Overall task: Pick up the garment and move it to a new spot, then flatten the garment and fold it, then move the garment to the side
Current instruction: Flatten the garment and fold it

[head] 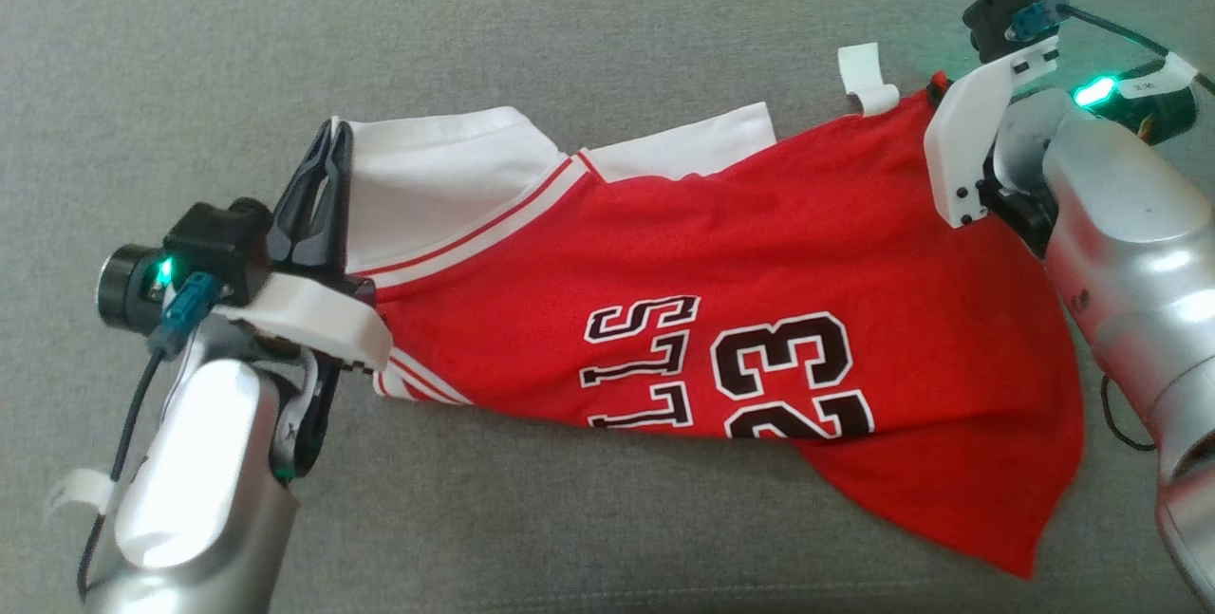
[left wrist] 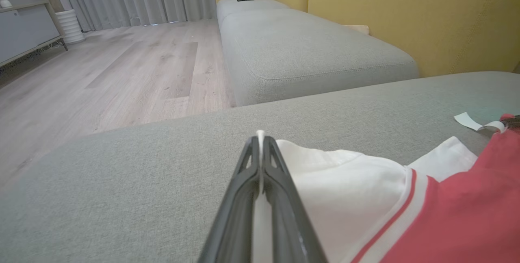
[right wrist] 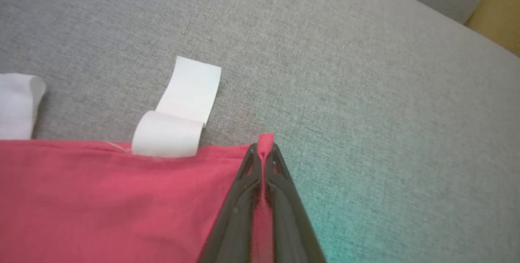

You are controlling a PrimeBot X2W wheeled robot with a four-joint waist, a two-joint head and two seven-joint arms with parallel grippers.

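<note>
- Dark, tapering fingers of the left gripper (left wrist: 260, 138) rise from 6 o'clock in the left wrist view. They are clamped together on a thin edge of the white sleeve (left wrist: 341, 181), and a sliver of white shows between them.
- At 6 o'clock in the right wrist view, the right gripper (right wrist: 264, 149) is likewise pinched shut on the red hem. Only a small nub of cloth pokes past its tips.
- In the head view the jersey (head: 759, 244) stretches across the grey sofa cushion (head: 570, 26) from the left claw at 9 o'clock to the right one at 2 o'clock. A loose corner sags toward 5 o'clock.
- Risk, as I judge it: both holds are shallow. A sideways pull to flatten the cloth could draw the red nub out of the right claw, and that end would drop.
- The slack corner at 5 o'clock may drag and crease under the body if the lift is uneven.
- The left claw holds sleeve rather than body, so tension could skew the shoulder instead of squaring the panel.
- Jersey body: thin red knit, smooth, with black-and-white "23" lettering and a striped white trim.
- Sleeve: soft white cotton-like fabric.
- A curled white care label (right wrist: 178, 112) sticks up from the hem at 10 o'clock of the right claw and could fold under.
- Cushion: coarse grey weave with rounded edges.
</note>
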